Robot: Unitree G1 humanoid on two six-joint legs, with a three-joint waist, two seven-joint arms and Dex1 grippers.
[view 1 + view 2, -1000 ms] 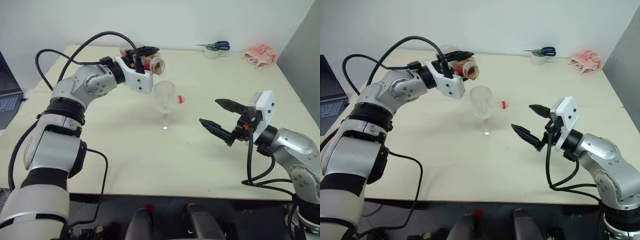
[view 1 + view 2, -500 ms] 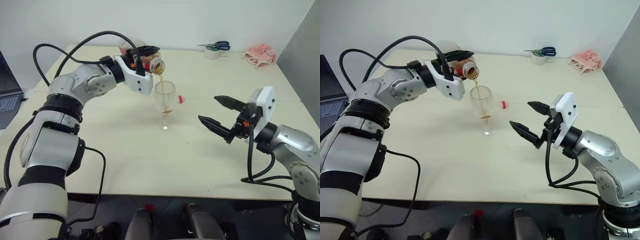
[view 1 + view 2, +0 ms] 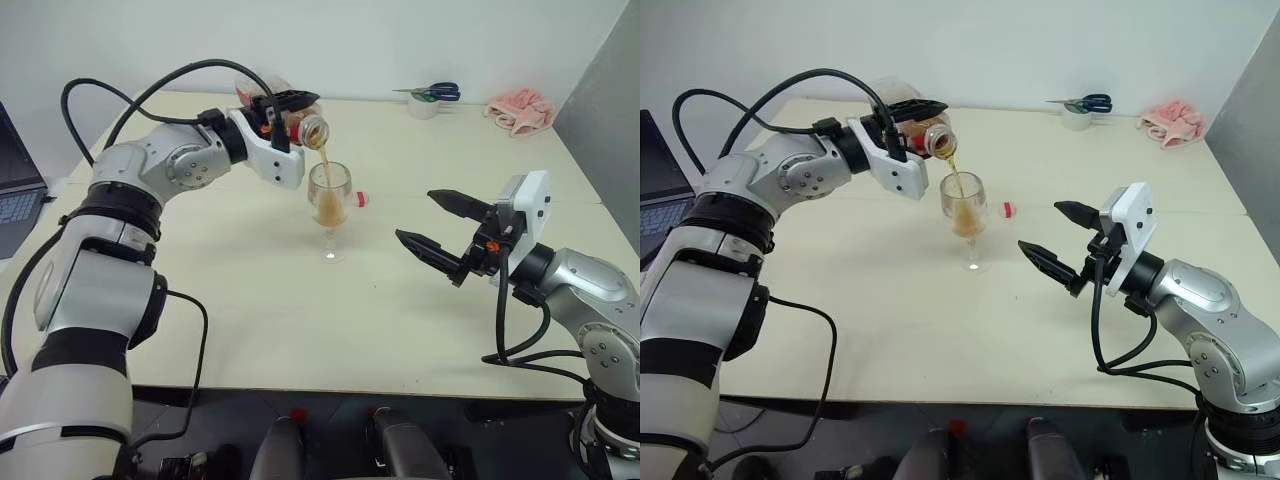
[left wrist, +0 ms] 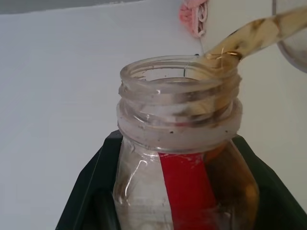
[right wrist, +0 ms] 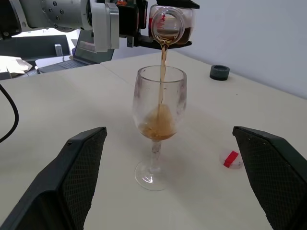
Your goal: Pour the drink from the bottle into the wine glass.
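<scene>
Two grippers: one busy pouring, one just hanging around with nothing in it.
Left gripper (image 3: 292,103): black fingers clamped tight on the bottle (image 3: 923,136), held up over the far-middle part of the table (image 3: 250,300) and pointing right.
Bottle: tipped almost flat, open mouth aimed at the glass, no cap on it, red label strip showing in the left wrist view; some drink sits inside.
Drink (image 5: 162,52): thin reddish-brown stream falling from the bottle mouth straight into the bowl, and it's pooling and foaming a bit in the lower part of the glass.
Wine glass (image 3: 329,205): standing upright on its foot around the middle of the table, right under the bottle mouth, not touching the bottle.
Red cap (image 3: 1008,209): lying on the table just right of the glass.
Right gripper (image 3: 441,228): fingers spread wide apart, empty, hovering above the table to the right of the glass and pointing at it.
Far edge: scissors (image 3: 432,93) lying on a tape roll (image 3: 1074,118), pink cloth (image 3: 520,109) bunched at the far right.
Left edge: laptop (image 3: 658,185) poking in.
</scene>
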